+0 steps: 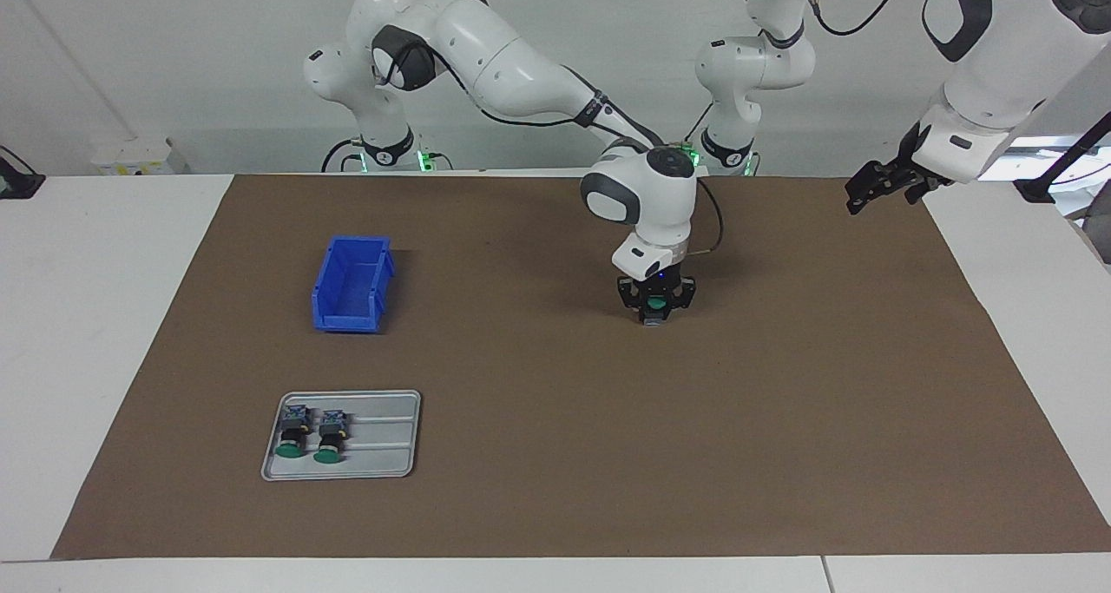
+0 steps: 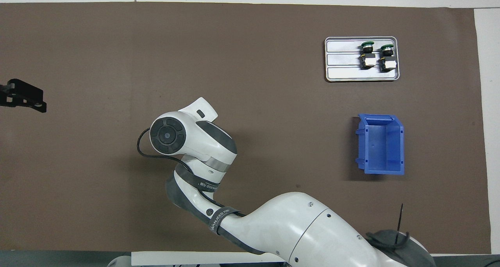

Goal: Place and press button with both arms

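My right gripper (image 1: 654, 313) points straight down, low over the middle of the brown mat (image 1: 781, 419). It is shut on a button (image 1: 657, 302), whose green cap shows between the fingers with its grey base at the mat. I cannot tell whether the base touches the mat. In the overhead view the right arm's wrist (image 2: 183, 136) hides this gripper and the button. My left gripper (image 1: 885, 185) waits, raised over the mat's edge at the left arm's end of the table; it also shows in the overhead view (image 2: 24, 97).
A grey metal tray (image 1: 382, 437) (image 2: 343, 63) holds two more green-capped buttons (image 1: 311, 434) (image 2: 375, 56) lying on their sides. A blue bin (image 1: 351, 285) (image 2: 381, 144) stands nearer to the robots than the tray, both toward the right arm's end.
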